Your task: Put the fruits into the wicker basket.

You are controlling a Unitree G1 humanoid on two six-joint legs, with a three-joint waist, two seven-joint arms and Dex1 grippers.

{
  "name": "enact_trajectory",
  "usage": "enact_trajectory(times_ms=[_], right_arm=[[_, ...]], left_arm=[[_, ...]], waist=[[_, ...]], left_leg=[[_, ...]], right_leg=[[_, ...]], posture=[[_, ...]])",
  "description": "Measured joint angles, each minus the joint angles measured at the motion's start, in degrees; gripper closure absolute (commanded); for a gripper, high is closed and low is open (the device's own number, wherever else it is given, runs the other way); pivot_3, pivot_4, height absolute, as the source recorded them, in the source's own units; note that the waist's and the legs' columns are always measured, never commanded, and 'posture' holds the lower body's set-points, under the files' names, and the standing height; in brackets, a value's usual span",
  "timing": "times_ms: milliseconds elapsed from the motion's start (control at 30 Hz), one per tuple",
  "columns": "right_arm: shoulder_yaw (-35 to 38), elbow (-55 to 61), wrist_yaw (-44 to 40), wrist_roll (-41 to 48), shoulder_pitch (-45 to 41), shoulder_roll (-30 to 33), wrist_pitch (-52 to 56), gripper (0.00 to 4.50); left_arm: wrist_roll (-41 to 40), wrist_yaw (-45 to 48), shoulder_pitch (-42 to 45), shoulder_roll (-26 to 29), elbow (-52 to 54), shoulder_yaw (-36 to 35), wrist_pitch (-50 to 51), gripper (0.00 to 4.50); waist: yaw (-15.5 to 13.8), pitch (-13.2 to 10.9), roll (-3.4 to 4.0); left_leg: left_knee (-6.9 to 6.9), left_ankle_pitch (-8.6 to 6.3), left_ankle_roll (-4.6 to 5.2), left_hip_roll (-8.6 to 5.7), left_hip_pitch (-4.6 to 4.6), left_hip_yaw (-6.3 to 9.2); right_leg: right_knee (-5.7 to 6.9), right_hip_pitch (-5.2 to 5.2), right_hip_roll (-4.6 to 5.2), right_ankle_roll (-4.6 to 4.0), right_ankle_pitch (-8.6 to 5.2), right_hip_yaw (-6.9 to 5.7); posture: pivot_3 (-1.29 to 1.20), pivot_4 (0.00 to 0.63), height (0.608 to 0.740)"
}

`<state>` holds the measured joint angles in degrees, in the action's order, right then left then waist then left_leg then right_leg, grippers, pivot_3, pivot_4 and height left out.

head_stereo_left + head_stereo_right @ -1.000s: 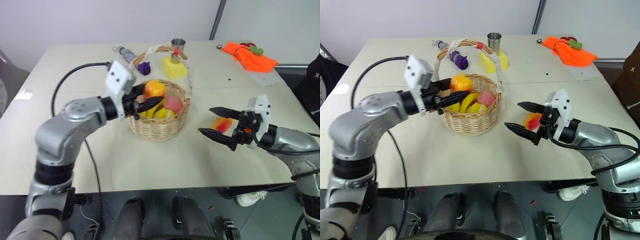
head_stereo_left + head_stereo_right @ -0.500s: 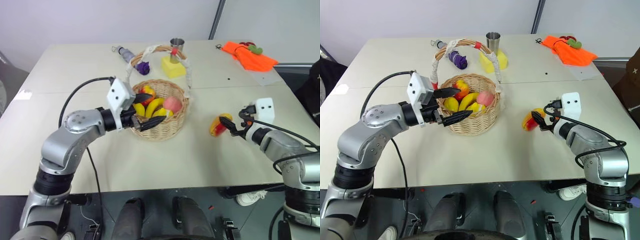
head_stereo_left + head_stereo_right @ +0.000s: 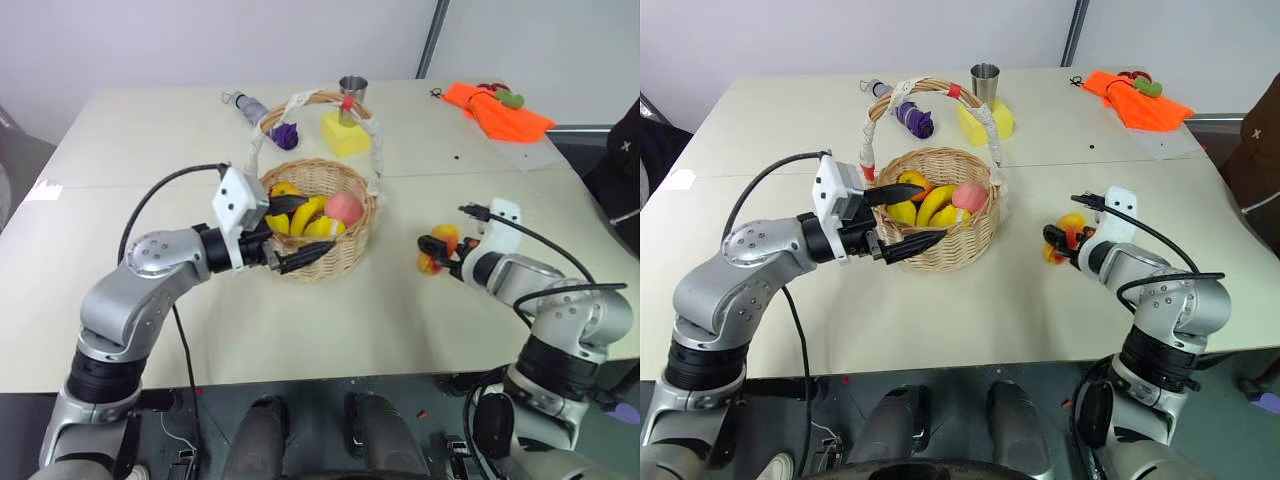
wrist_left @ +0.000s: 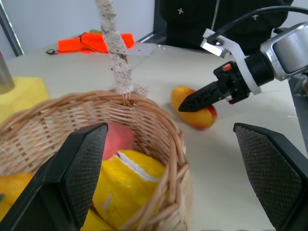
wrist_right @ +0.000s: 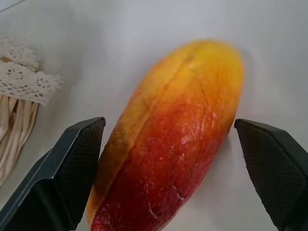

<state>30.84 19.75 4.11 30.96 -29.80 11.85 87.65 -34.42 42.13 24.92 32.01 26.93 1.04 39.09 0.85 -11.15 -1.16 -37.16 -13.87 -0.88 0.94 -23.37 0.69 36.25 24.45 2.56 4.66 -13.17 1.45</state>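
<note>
Counted: one wicker basket (image 3: 940, 215); beside it on the tabletop (image 3: 970, 320), one mango-shaped fruit (image 3: 1065, 238); inside it, one orange-red fruit (image 3: 912, 181), one banana, two other yellow fruits, one pink peach (image 3: 969, 197); behind it, one metal cup (image 3: 986, 82), one yellow sponge (image 3: 988, 122).

Glossy mango (image 5: 168, 139), woven wicker basket (image 3: 970, 240)

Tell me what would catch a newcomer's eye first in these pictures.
Probably the wicker basket mid-table, with a banana, two other yellow fruits, a pink peach and a red-orange fruit inside, and the left end effector open at its near rim. To its right, the right end effector stands open around a red-and-yellow mango lying on the table. A bright orange cloth sits at the far right corner.
</note>
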Motion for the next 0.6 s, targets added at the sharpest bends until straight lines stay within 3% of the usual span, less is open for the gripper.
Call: enact_trajectory(times_ms=[133, 167, 233, 367, 467, 600], right_arm=[[-0.4, 0.3, -0.2, -1.0, -0.7, -0.9, 1.0, 2.12], [-1.0, 0.4, -0.5, -1.2, -0.7, -0.5, 1.0, 2.27], [-2.6, 0.5, -2.0, -1.5, -0.6, 1.7, 0.3, 2.33], [-9.3, 5.0, -14.0, -0.8, 2.4, 16.6, -9.9, 2.33], [-12.8, 10.5, -29.1, 1.2, 9.1, 25.5, -22.7, 2.33], [-15.1, 17.0, -44.3, 6.7, 12.3, 30.0, -32.3, 2.33]], left_arm=[[-0.5, 0.0, -0.2, 0.3, 0.6, -0.3, 0.0, 0.0], [-0.7, 0.0, -0.5, 0.5, 0.6, -0.5, 0.0, 0.0], [-1.1, 0.1, -1.1, 0.9, 0.6, -1.4, -0.1, 0.0], [-1.3, 1.9, -5.8, 3.5, -0.4, -6.0, -2.0, 0.0], [-2.7, 4.3, -9.6, 4.0, -1.8, -10.3, -4.5, 0.0], [-3.0, 7.2, -14.1, 4.1, -4.9, -14.0, -8.1, 0.0]], waist=[[0.0, 0.0, 0.01], [0.1, 0.0, 0.02], [0.1, 0.0, 0.04], [0.2, -0.1, 0.12], [0.2, -0.1, 0.11], [0.5, -0.1, 0.12]], left_leg=[[0.0, 0.0, 0.0, 0.0, 0.01, 0.0], [0.0, 0.0, 0.0, 0.0, 0.01, 0.0], [0.01, 0.0, 0.0, 0.0, 0.0, 0.0], [0.09, -0.02, 0.03, 0.01, 0.0, -0.01], [0.13, -0.06, 0.11, 0.02, 0.01, 0.0], [0.11, -0.07, 0.11, 0.06, 0.06, -0.06]], right_leg=[[0.0, 0.0, 0.0, -0.14, -0.07, 0.0], [0.0, 0.0, 0.0, -0.14, -0.07, 0.0], [-0.01, 0.0, 0.0, -0.14, -0.08, 0.0], [-0.08, 0.02, -0.01, -0.11, -0.12, -0.02], [-0.09, 0.02, -0.02, -0.03, -0.17, -0.03], [-0.09, 0.02, -0.03, -0.04, -0.17, -0.01]], posture=[[0.0, 0.15, 0.74], [0.0, 0.15, 0.74], [0.0, 0.15, 0.74], [0.0, 0.15, 0.74], [0.0, 0.15, 0.74], [0.0, 0.15, 0.74]])
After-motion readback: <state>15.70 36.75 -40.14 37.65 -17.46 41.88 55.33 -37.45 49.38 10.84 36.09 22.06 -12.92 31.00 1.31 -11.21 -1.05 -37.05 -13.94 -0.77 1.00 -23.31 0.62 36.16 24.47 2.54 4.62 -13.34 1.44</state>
